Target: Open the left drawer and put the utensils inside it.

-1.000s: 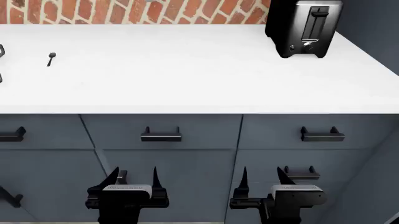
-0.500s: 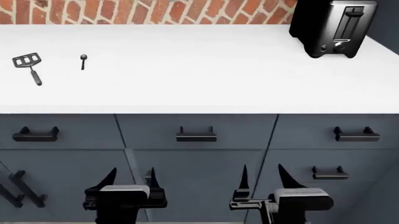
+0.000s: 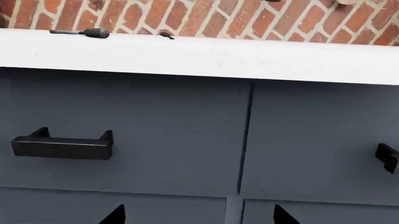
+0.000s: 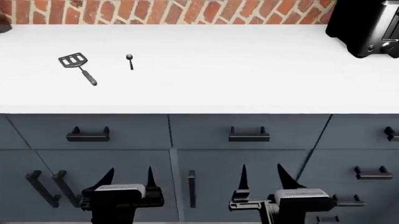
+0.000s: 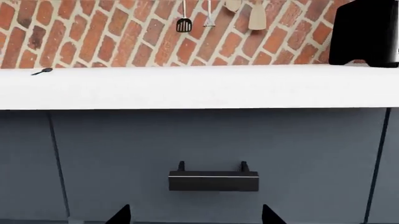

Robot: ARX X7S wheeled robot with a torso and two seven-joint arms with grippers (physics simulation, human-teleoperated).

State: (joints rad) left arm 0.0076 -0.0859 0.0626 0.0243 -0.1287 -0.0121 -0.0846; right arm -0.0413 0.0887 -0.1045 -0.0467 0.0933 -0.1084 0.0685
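Note:
The left drawer [image 4: 124, 131] is closed, its slate-blue front carrying a black bar handle [image 4: 87, 135] just under the white counter. On the counter above it lie the utensils: a slotted metal spatula [image 4: 78, 67] and, to its right, a small teaspoon [image 4: 130, 60]. My left gripper [image 4: 128, 177] hangs open and empty below that drawer, right of its handle [image 3: 62, 147]. The left wrist view shows the spatula's handle [image 3: 81, 32] and the teaspoon [image 3: 166, 34] at counter level. My right gripper [image 4: 260, 176] is open and empty in front of the neighbouring drawer's handle [image 5: 214, 179].
A black toaster [image 4: 367, 28] stands at the counter's back right. The brick wall [image 5: 112, 32] has hanging tools [image 5: 184, 21]. Below the drawers, cabinet doors carry handles [image 4: 191, 189]. A third drawer handle [image 4: 391, 134] shows at the right edge.
The view has swung left: toaster, drawers and teaspoon slid right in the picture, and the spatula came fully into view. Both grippers stay open and low.

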